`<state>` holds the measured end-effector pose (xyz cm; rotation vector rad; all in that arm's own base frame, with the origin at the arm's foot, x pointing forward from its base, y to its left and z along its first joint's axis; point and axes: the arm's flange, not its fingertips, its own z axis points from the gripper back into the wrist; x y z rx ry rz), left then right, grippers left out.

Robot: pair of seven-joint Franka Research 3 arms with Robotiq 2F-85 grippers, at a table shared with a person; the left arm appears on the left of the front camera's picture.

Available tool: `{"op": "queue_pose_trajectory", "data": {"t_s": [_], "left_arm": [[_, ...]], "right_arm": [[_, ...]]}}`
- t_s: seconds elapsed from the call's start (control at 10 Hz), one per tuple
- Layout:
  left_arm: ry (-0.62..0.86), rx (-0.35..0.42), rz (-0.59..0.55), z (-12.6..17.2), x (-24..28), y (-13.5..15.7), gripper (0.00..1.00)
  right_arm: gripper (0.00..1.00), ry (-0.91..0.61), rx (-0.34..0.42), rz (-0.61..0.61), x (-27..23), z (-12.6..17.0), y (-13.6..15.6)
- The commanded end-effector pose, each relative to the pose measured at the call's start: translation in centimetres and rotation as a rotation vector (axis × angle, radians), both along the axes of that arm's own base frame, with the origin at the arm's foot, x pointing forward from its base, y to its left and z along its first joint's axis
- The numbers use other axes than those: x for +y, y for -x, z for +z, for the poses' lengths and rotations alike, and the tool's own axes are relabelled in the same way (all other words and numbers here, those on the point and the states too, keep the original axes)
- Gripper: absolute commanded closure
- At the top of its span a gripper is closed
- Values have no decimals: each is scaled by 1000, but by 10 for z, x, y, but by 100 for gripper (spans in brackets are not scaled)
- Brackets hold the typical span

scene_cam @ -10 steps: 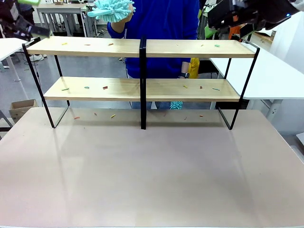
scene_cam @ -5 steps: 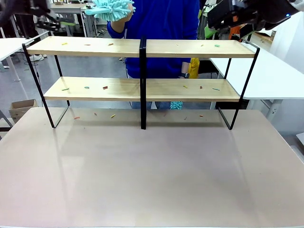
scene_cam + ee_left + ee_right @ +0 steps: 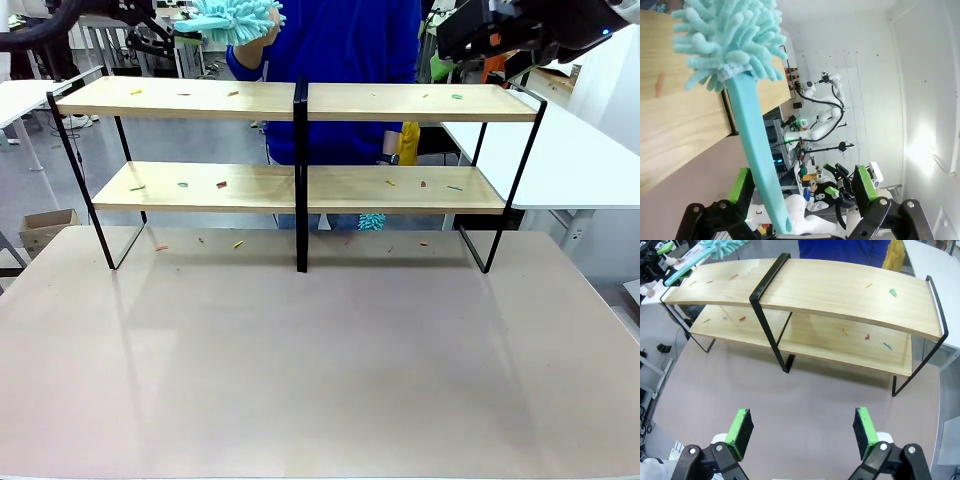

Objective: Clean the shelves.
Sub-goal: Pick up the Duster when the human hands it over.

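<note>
While the person (image 3: 340,50) holds the duster (image 3: 232,18) up at 11 o'clock of the front view, the left gripper (image 3: 803,186) is right at its handle end, above the left end of the shelves (image 3: 270,100), which stand across the far half of the table (image 3: 320,380) from 10 to 2 o'clock. Seen from the left wrist, the teal handle (image 3: 752,145) runs between the green pads (image 3: 741,186), close to one of them, with the jaws spread wide and nothing clamped. My worry is that closing off-centre could knock the handle askew or catch only its tip, and a weak hold would let the duster drop onto the top board; a hard sweep might also shove the shelves. At 1 o'clock the right gripper (image 3: 802,427) hangs with fingers released, holding nothing. No true container stands here; the shelves carry small coloured scraps (image 3: 221,184) on all four boards, and a few more lie on the table beneath
</note>
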<state>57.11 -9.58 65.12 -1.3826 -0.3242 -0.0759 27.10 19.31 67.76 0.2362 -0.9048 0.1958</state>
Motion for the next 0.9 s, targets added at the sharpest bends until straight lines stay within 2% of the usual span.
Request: {"op": "queue_pose_trajectory", "data": {"t_s": [0.0, 0.3, 0.4, 0.5, 0.6, 0.7, 0.8], "left_arm": [[-7, 26, 1, 1, -7, -7, 0], [-57, 6, 18, -3, -6, -8, 0], [-42, 4, 22, -3, -5, -6, 58], [-50, 1, 36, -4, -3, -5, 58], [-54, 1, 43, -5, -2, -4, 100], [-55, 5, 51, -7, -2, -4, 63], [-65, 6, 73, -8, 0, -5, 100]], "right_arm": [[0, -3, 0, 1, -1, 1, -1], [0, -3, 0, 1, -1, 1, -1], [0, -3, 0, 1, -1, 1, -1], [0, -3, 0, 1, -1, 1, -1], [0, -3, 0, 1, -1, 1, -1], [0, -3, 0, 1, -1, 1, -1], [0, -3, 0, 1, -1, 1, -1]]}}
